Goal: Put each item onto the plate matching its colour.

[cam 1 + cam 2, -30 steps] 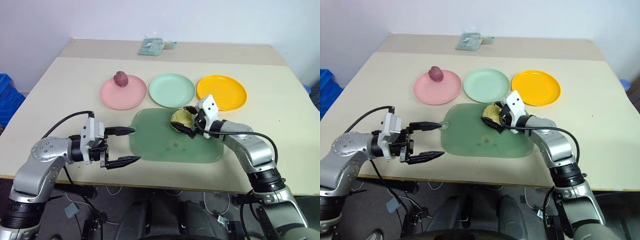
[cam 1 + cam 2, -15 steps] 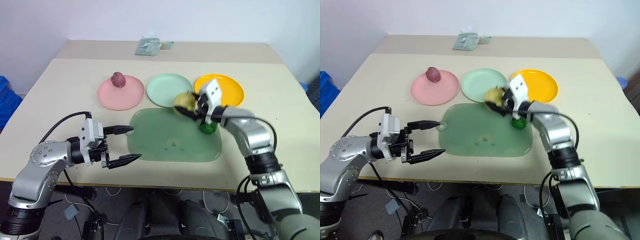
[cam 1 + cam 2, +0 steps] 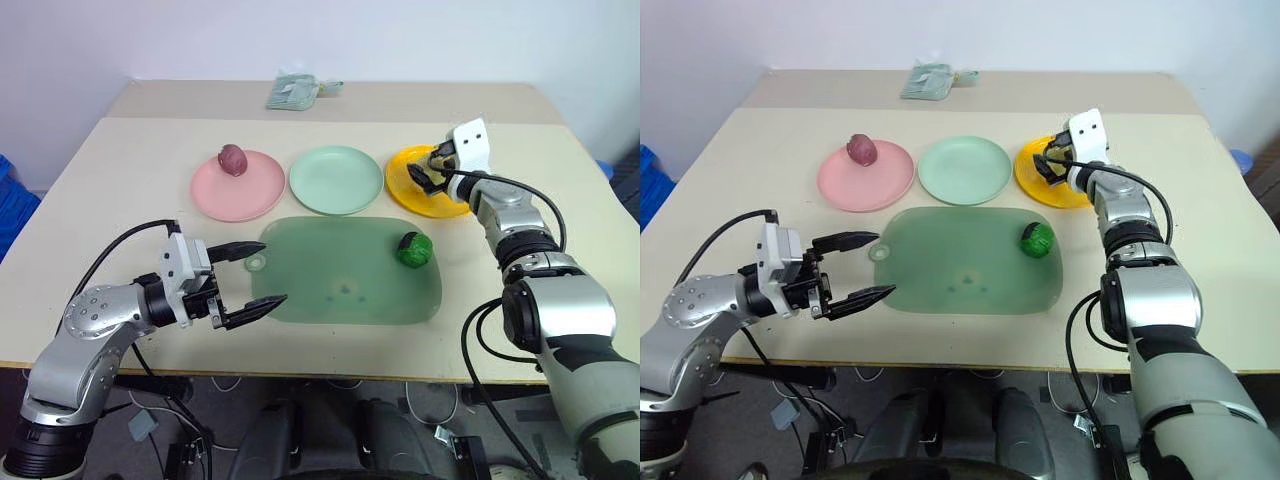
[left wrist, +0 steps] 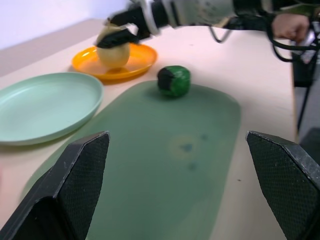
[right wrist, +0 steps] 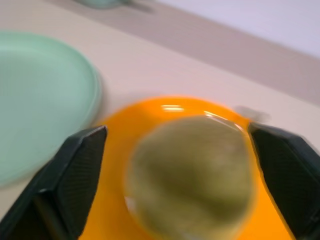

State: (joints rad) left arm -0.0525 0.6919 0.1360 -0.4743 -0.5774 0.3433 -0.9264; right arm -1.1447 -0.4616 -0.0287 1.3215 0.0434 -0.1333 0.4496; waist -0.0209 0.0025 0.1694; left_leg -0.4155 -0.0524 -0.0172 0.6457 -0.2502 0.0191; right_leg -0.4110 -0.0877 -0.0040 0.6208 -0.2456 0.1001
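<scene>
The pale yellow fruit (image 5: 192,175) rests on the yellow-orange plate (image 3: 405,188) at the far right. My right gripper (image 3: 428,172) is open, with one finger on each side of the fruit. The dark green ball (image 3: 413,249) lies on the right end of the dull green mat (image 3: 330,265). The reddish-purple lump (image 3: 232,158) sits on the pink plate (image 3: 232,195). Between them the mint green plate (image 3: 336,180) holds nothing. My left gripper (image 3: 272,272) hangs open at the mat's left edge, with nothing between its fingers.
A folded grey-green cloth (image 3: 293,92) lies near the table's far edge. A blue crate (image 3: 12,200) stands off the table to the left. The table's front edge runs just below the mat.
My right arm carried the pale yellow fruit off the mat, forward and right to the yellow-orange plate, and its fingers opened. The green ball came into sight on the mat. The left arm stayed put.
</scene>
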